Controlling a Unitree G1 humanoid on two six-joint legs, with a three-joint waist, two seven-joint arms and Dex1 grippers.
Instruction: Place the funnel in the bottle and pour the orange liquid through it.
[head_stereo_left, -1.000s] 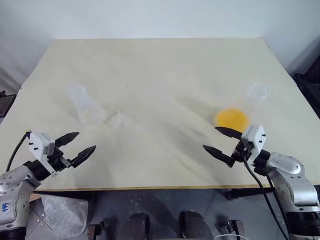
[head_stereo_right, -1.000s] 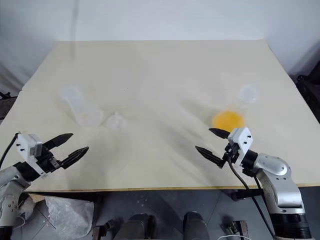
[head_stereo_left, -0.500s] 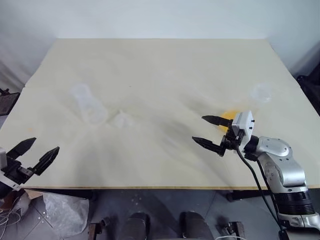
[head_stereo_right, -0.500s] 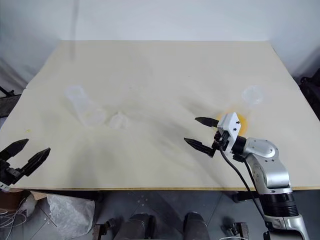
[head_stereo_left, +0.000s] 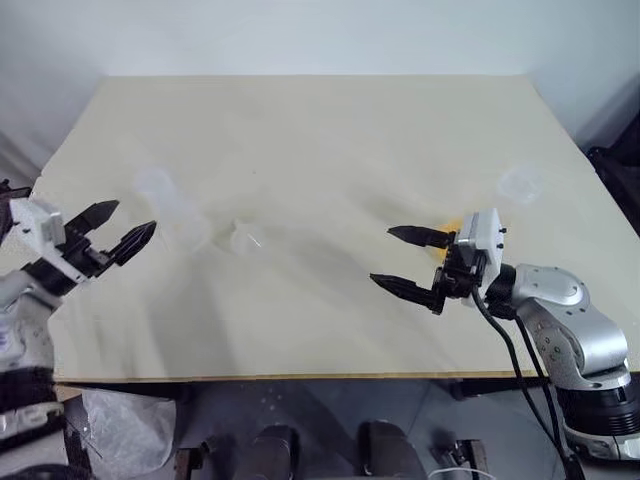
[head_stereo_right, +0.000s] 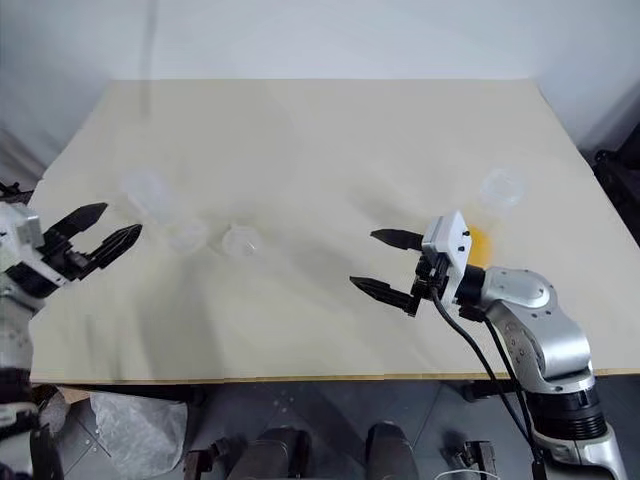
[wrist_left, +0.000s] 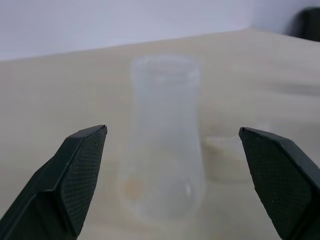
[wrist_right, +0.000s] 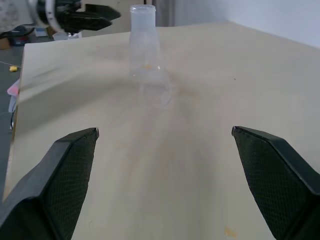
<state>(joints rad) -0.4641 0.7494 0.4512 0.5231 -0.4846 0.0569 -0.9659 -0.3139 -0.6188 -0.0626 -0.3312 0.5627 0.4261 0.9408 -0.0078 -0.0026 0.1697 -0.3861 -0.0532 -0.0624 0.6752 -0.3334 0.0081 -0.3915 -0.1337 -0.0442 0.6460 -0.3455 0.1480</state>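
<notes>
From the head views, the table (head_stereo_left: 300, 130) is carrying the bottle (head_stereo_left: 170, 208) upright on its left part, with the funnel (head_stereo_left: 243, 238) sitting just beside it toward the middle. The left gripper (head_stereo_left: 118, 228) is hovering at the table's left edge, near the bottle but apart from it, its two black fingers spread and grasping nothing. The right gripper (head_stereo_left: 410, 262) is hanging over the right half of the table, fingers likewise released and empty. Just behind it, a patch of the orange liquid (head_stereo_left: 452, 228) is peeking out, and the clear rim of its container is showing farther back toward the right edge.

The left wrist view is looking at the bottle (wrist_left: 165, 150) between the parted fingers (wrist_left: 75, 180), with the funnel (wrist_left: 227, 155) standing beside the bottle's base.

The right wrist view is showing the bottle (wrist_right: 145, 50) well ahead across the table, the funnel (wrist_right: 155, 92) in front of it, and the left gripper (wrist_right: 95, 16) beyond, with the right arm's own fingers (wrist_right: 60, 175) wide apart.
</notes>
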